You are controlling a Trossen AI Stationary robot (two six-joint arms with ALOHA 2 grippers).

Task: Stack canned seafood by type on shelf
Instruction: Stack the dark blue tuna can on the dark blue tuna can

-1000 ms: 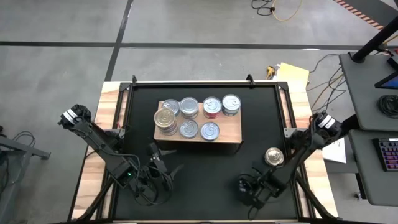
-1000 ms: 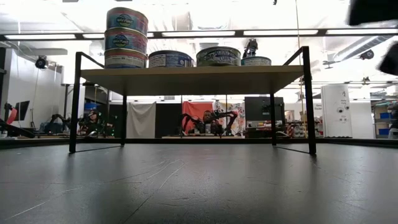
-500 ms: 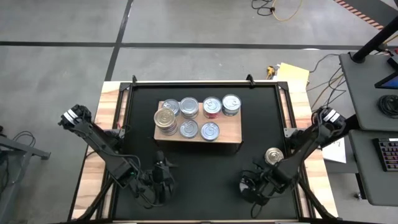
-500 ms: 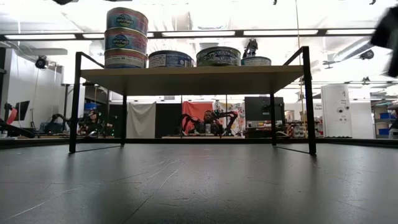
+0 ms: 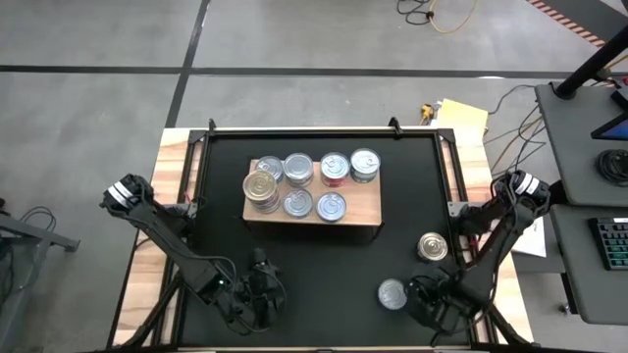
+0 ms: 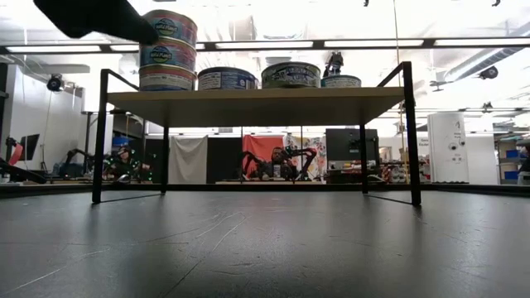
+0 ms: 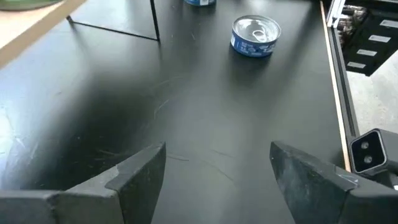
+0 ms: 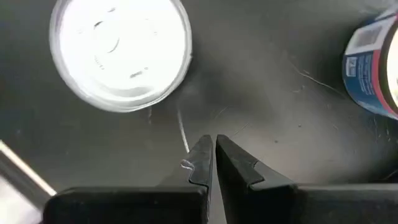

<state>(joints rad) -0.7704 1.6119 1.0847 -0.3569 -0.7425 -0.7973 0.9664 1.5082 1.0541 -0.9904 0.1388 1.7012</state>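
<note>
Right hand [image 8: 208,152] closed beside tin [image 8: 120,53]

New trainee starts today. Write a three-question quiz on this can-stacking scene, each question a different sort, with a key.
1. True or false: the right gripper has its jaws shut and holds nothing.
2. How many cans lie on the black mat, off the shelf? A) none B) two C) four
3. Fill in: the left gripper has its jaws ____ over bare mat.

Key:
1. True. In the right wrist view the jaws meet beside the silver-lidded can without touching it.
2. B. The silver-lidded can and the gold-lidded can lie near the right arm.
3. Open, with nothing between them.
</note>
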